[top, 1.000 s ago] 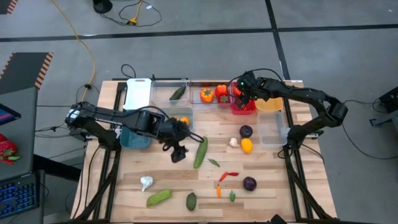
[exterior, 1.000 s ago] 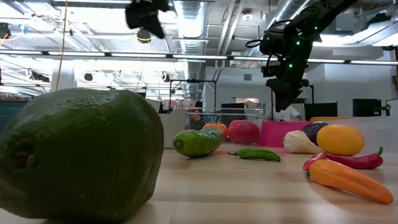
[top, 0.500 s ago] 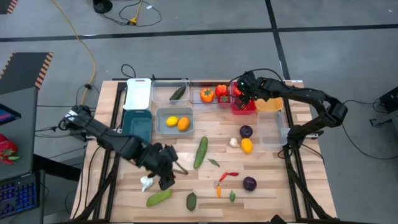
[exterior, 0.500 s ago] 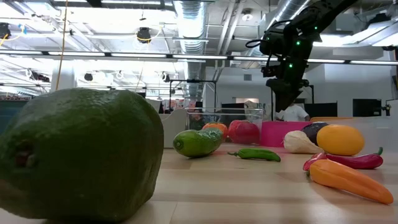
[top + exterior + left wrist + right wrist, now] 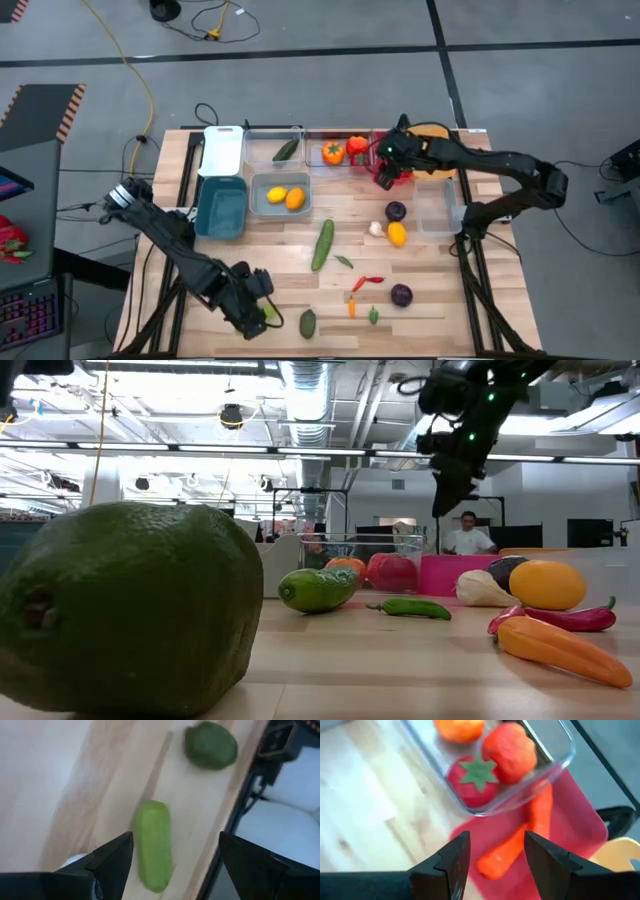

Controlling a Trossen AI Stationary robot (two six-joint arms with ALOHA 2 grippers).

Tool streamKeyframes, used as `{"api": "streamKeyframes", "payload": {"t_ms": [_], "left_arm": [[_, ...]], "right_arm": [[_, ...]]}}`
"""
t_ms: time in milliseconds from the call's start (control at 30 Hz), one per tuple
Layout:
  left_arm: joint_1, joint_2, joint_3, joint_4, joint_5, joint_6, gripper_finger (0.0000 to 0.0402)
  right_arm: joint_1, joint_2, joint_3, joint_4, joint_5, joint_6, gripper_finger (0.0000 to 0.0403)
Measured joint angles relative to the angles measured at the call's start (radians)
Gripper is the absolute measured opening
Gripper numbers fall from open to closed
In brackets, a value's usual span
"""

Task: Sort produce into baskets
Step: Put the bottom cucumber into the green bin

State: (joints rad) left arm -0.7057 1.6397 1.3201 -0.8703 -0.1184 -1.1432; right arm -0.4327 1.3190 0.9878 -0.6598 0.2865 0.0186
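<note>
My left gripper (image 5: 176,842) is open and points down over the table's near left. Below it a light green cucumber (image 5: 154,845) lies flat on the wood, with a dark green fruit (image 5: 211,745) beyond; the gripper touches neither. In the high view the left gripper (image 5: 255,310) covers part of that cucumber (image 5: 270,315). At the far right my right gripper (image 5: 497,840) hangs open and empty above the red basket (image 5: 570,820), where orange carrots (image 5: 517,847) lie. The clear basket (image 5: 555,757) beside it holds peppers (image 5: 510,752).
White (image 5: 223,150), teal (image 5: 221,205), grey-blue (image 5: 262,182), orange (image 5: 432,165) and clear (image 5: 437,205) baskets stand along the far half. Loose on the wood: a long cucumber (image 5: 322,244), chillies (image 5: 368,283), purple balls (image 5: 401,295), a lemon (image 5: 397,234), garlic (image 5: 376,228).
My left gripper has swept from beside the grey-blue basket toward the table's near left corner, sinking and rolling as it went, and now hangs over the light green cucumber. My right gripper has risen a little over the red basket. No produce has moved.
</note>
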Motion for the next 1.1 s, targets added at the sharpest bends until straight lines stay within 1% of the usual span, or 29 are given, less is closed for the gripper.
{"api": "streamKeyframes", "payload": {"t_ms": [233, 367, 800, 867, 1100], "left_arm": [[-0.009, 0.101, 0.000, 0.006, 0.035, 0.073, 0.0280], [-0.009, 0.140, 0.000, 0.007, 0.035, 0.077, 0.0280], [-0.001, 0.195, -0.014, 0.035, 0.010, 0.043, 0.0280], [0.000, 0.206, -0.021, 0.023, 0.018, 0.039, 0.0280], [0.002, 0.231, -0.050, 0.061, 0.036, 0.020, 0.0280]], "right_arm": [[0.102, -0.059, 0.000, 0.006, 0.000, 0.015, 0.0211], [0.165, -0.068, 0.000, 0.009, 0.000, 0.016, 0.0211], [0.345, -0.069, 0.000, 0.014, 0.001, 0.017, 0.0211], [0.369, -0.069, 0.000, 0.018, 0.001, 0.017, 0.0211], [0.435, -0.069, 0.000, 0.029, 0.001, 0.017, 0.0211]]}}
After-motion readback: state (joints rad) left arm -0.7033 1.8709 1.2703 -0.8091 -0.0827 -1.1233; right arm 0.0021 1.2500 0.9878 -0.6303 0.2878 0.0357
